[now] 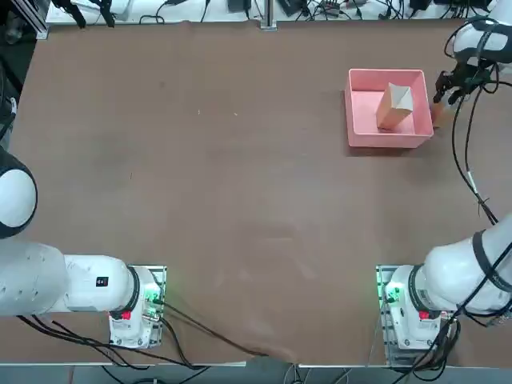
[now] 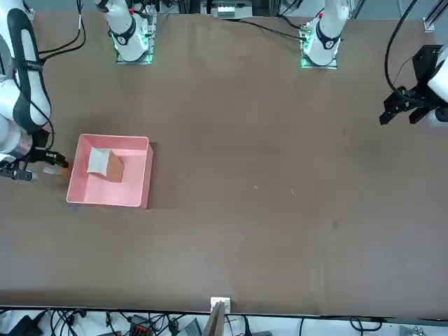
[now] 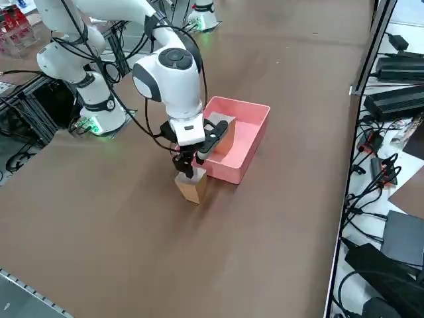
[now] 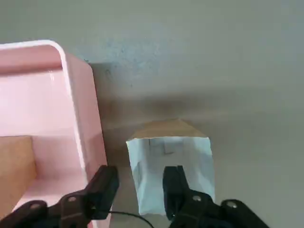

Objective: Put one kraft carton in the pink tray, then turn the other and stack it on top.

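Pink tray holds one carton; right gripper part-open over the second carton

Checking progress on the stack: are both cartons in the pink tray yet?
No: one carton lies in the pink tray; the other carton stands on the table beside it.

gripper open, carton, pink tray

There are two brown cartons. One carton lies inside the single pink tray, beside the right gripper. The other carton stands on the bench outside the tray, directly below the gripper. There is one tray and one bench.
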Motion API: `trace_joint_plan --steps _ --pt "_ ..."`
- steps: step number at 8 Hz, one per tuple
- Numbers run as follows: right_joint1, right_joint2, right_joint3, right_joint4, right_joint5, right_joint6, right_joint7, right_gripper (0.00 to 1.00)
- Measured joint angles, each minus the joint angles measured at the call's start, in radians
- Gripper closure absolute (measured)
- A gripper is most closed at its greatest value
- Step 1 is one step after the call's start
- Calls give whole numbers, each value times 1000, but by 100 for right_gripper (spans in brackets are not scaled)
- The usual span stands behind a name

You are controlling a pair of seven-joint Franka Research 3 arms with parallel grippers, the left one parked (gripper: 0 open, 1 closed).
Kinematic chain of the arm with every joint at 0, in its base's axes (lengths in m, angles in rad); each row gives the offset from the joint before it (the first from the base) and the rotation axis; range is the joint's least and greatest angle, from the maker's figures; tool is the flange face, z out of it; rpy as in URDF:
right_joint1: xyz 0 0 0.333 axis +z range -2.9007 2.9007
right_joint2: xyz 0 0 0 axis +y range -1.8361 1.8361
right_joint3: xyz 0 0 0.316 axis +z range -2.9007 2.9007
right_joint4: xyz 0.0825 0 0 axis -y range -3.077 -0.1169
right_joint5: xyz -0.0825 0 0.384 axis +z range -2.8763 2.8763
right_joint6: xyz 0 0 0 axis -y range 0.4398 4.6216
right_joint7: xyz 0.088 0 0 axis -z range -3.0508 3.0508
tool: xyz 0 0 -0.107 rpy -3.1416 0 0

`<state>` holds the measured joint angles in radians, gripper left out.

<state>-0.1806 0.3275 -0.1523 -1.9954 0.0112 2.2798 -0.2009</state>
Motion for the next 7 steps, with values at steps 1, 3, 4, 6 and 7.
trace_joint_plan --steps 1,3,4,6,7 --pt "0 7 0 0 0 4 0 47" --pt "0 23 0 0 0 19 0 59" --pt "0 29 0 0 0 24 0 69" --pt "0 34 1 0 -1 29 -3 92" --pt "0 33 3 1 -1 31 -15 98"
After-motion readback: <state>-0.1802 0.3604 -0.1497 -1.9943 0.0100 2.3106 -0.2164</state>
